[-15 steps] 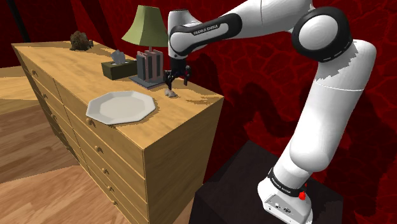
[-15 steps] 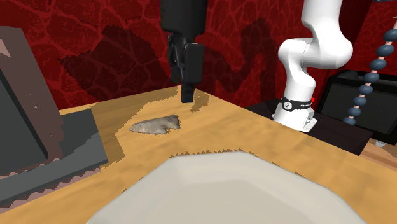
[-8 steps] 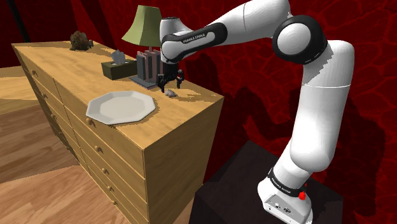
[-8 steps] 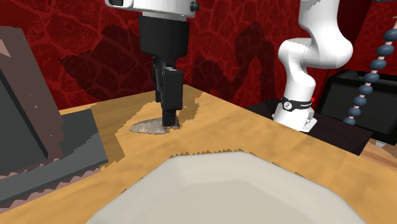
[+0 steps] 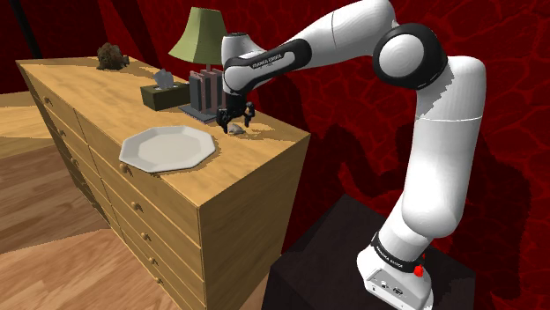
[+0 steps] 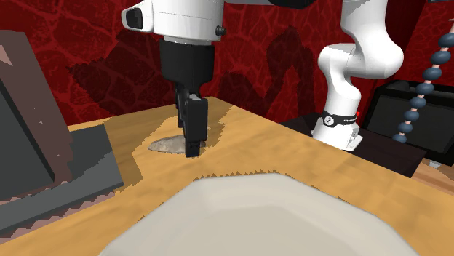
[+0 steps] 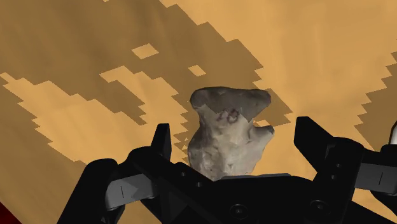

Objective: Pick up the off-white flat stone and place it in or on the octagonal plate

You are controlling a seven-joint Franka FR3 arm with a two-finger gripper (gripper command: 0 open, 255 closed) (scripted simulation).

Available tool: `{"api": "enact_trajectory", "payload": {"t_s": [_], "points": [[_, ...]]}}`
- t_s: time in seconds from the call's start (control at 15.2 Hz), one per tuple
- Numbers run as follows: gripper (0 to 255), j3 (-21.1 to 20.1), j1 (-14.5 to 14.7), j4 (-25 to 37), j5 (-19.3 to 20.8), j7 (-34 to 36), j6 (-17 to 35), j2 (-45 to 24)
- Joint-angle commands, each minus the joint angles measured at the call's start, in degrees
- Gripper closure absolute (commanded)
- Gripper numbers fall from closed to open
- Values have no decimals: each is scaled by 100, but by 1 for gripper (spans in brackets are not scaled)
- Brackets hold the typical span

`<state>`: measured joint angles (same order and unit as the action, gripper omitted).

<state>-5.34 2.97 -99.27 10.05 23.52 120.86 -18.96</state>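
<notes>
Stone [image 7: 229,137] flanked, untouched, by parted gripper [image 7: 234,127] fingers in wrist view; partly hidden in second exterior view. Lay near dresser [image 5: 256,176] back edge, bare wood toward plate [image 5: 167,148]

Under the jaws you have a wooden dresser [image 5: 256,167], its top [image 7: 305,51] patched with shadow and its front lined with knobbed drawers [image 5: 132,211]. Just beside the jaws stands a lamp, with a green shade [image 5: 201,37] above a striped block [image 5: 208,90] on a grey base [image 5: 196,113]. Past the lamp, farther from the jaws, sits a dark tissue box [image 5: 164,94]. Well apart from the jaws, at the dresser's far corner, you see a brown clump [image 5: 111,56]. Behind the jaws runs a red wall [image 5: 353,132], and far below them lies a wood floor [image 5: 44,211]. A string of beads [image 6: 429,76] hangs well off to one side of the jaws.
</notes>
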Motion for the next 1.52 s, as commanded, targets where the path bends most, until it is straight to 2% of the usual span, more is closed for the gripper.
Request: {"api": "enact_trajectory", "payload": {"t_s": [0.0,0.13,0.2,0.79,1.45], "points": [[0,0,0,-1,0,0,4,-2],[0,0,0,-1,0,0,3,-1],[255,0,0,-1,0,0,3,-1],[255,0,0,-1,1,0,4,-2],[255,-24,-1,469,-72,-107,-677,215]]}}
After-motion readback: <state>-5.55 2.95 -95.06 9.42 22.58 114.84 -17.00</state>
